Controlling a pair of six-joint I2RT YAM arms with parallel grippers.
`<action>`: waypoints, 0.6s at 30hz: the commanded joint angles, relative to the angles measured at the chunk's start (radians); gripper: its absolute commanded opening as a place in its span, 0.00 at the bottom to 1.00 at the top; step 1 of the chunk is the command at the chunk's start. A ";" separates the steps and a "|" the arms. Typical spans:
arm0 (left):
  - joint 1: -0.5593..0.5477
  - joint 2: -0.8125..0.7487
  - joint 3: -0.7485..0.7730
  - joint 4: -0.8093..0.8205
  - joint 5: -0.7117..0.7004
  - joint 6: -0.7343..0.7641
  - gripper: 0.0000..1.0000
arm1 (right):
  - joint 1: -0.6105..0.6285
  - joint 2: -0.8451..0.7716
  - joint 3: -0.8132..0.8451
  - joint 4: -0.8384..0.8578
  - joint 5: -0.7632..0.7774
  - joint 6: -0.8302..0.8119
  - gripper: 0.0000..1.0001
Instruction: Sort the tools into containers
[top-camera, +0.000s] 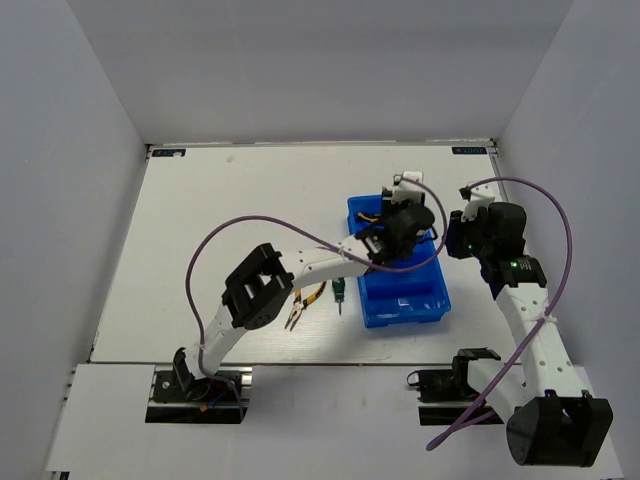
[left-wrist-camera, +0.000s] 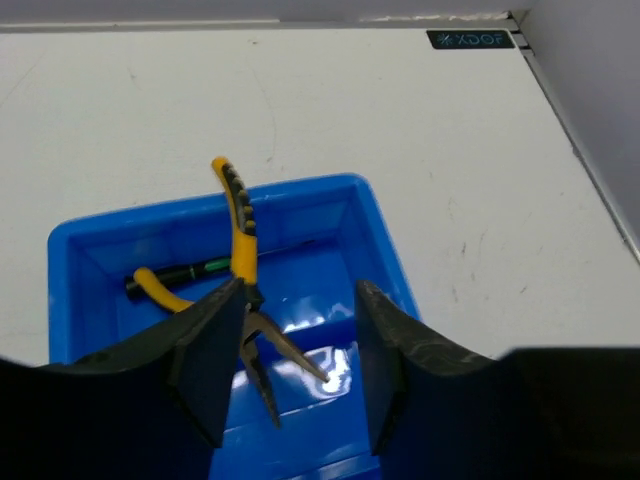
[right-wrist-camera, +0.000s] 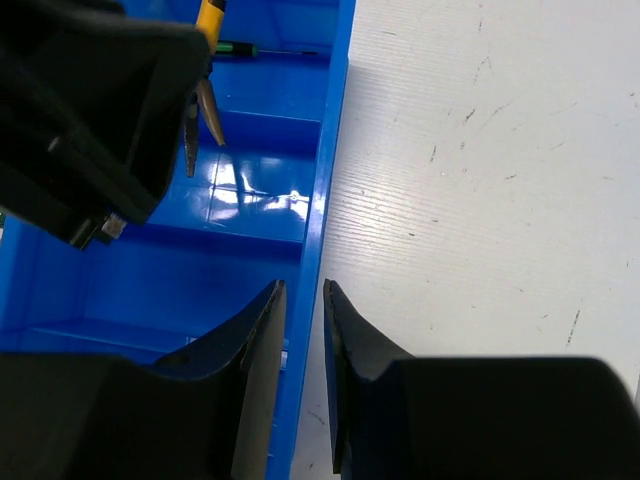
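The blue tray (top-camera: 405, 300) stands mid-table, right of centre. My left gripper (left-wrist-camera: 295, 365) hangs open over its far end. One pair of yellow-handled pliers (left-wrist-camera: 243, 250) lies in the tray below it, close by the left finger, one handle leaning on the far wall. A thin dark screwdriver (left-wrist-camera: 185, 272) with a green band lies in the far compartment. My right gripper (right-wrist-camera: 303, 330) hovers slightly open by the tray's right wall (right-wrist-camera: 325, 170), holding nothing. Another pair of pliers (top-camera: 303, 303) and a stubby green-black tool (top-camera: 339, 290) lie on the table left of the tray.
The left arm's purple cable (top-camera: 240, 225) loops over the table's left half, and the right arm's cable (top-camera: 560, 230) arcs beside the right wall. White enclosure walls close in the table on three sides. The left gripper body (right-wrist-camera: 90, 110) fills the right wrist view's upper left.
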 joint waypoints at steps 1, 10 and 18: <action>0.043 0.039 0.276 -0.320 0.102 -0.106 0.60 | -0.009 -0.016 -0.003 0.037 -0.017 0.010 0.28; 0.174 0.151 0.478 -0.582 0.332 -0.117 0.65 | -0.009 -0.016 -0.004 0.039 -0.022 0.012 0.28; 0.234 0.162 0.467 -0.615 0.542 -0.097 0.46 | -0.009 -0.003 -0.003 0.040 -0.025 0.015 0.28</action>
